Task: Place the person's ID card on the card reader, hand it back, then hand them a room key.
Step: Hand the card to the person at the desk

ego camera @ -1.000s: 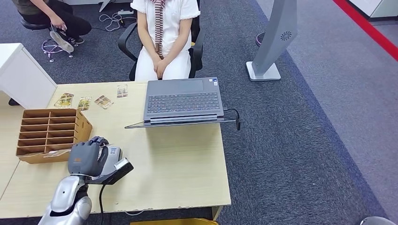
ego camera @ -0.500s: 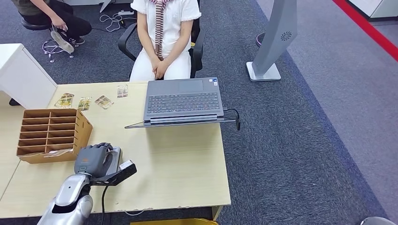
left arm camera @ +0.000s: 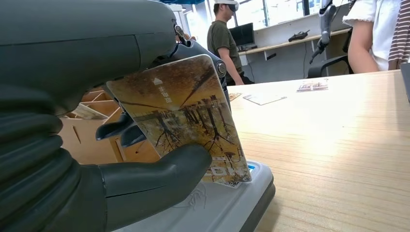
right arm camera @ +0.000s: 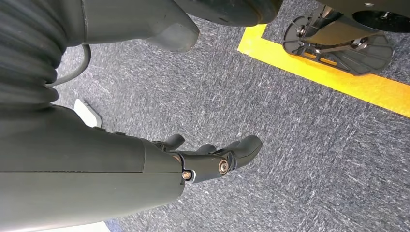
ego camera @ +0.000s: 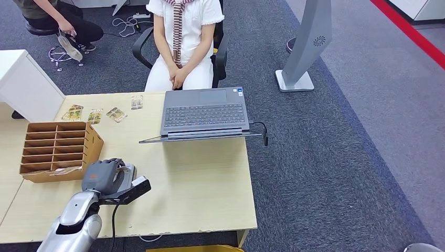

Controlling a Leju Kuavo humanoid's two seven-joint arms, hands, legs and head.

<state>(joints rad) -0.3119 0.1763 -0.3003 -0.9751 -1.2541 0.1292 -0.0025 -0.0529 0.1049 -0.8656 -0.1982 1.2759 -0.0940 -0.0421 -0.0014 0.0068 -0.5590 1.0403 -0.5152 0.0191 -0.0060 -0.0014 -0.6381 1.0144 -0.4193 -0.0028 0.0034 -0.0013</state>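
Your left hand sits low in the lower left of the head view, over the card reader. The wrist view shows the ID card pinched between the thick thumb and the darker fingers, its lower edge touching the pale reader top. Treat the card as light, thin, stiff and glossy, so likely slippery: judge it best held by its edges or a corner, with light pressure, letting it lie flat. Your right hand hangs over the carpet, fingers loosely curled and apart, holding nothing. More cards lie toward the upper left of the table, beside the wooden organizer.
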